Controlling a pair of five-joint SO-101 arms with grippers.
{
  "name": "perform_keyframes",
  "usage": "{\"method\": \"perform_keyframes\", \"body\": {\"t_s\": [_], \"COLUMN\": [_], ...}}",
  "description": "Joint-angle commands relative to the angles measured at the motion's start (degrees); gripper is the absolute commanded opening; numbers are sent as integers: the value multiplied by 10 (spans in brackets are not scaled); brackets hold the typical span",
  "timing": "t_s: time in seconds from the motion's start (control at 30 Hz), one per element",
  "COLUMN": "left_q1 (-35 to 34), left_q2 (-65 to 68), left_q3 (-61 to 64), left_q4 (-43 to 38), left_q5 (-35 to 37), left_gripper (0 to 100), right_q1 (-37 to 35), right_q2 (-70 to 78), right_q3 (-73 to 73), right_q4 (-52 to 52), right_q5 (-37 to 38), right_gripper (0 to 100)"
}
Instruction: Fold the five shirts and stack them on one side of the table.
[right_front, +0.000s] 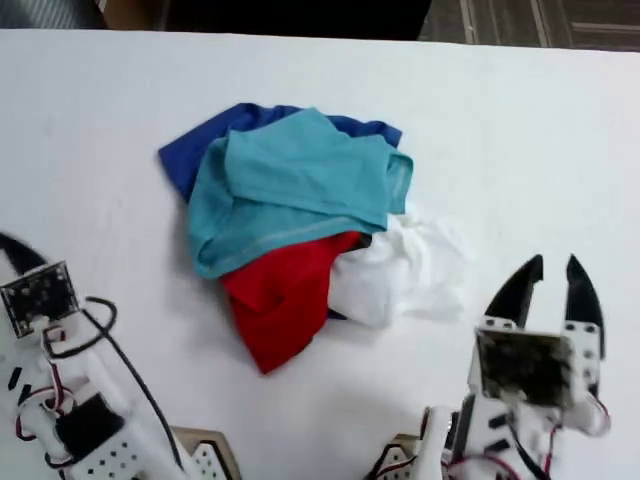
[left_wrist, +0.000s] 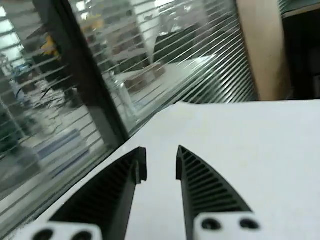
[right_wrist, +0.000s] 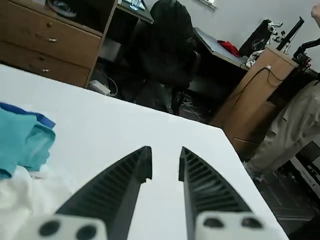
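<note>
In the middle of the white table (right_front: 520, 130) lies a loose pile of shirts. A teal shirt (right_front: 290, 185) is on top, over a blue shirt (right_front: 200, 145). A red shirt (right_front: 280, 300) sticks out toward the near edge, and a crumpled white shirt (right_front: 400, 265) lies at the pile's right. My right gripper (right_front: 555, 262) stands open just right of the white shirt, not touching it. In its own wrist view the right gripper (right_wrist: 165, 149) is empty, with the teal shirt (right_wrist: 20, 145) and white shirt (right_wrist: 20, 200) off to one side. My left gripper (left_wrist: 161, 150) is open and empty over bare table.
The left arm (right_front: 60, 330) sits at the near left corner, well away from the pile. Bare table surrounds the pile on all sides. A window with blinds (left_wrist: 165, 55) lies past the table edge, and a wooden drawer unit (right_wrist: 50, 45) and a dark chair (right_wrist: 170, 50) beyond the far edge.
</note>
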Motion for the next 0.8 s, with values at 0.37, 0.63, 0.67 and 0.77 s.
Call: {"method": "perform_keyframes", "body": {"t_s": [0.37,0.63,0.67,0.77], "left_q1": [267,345,360,407], "left_q2": [367,761,802,910], "left_q3": [-660,-847,-857,-882], "left_q4": [292,588,611,641], "left_q5": [14,49,49,47], "left_gripper": [128,128,129,150], "right_q1": [-48,-111,-112,-127], "right_q2": [437,565,569,581], "right_q3": [-532,-454,-423,-336], "right_q4": [145,232,232,231], "right_q5": [-110,-109,-108,-78], "right_gripper": [108,108,108,109]}}
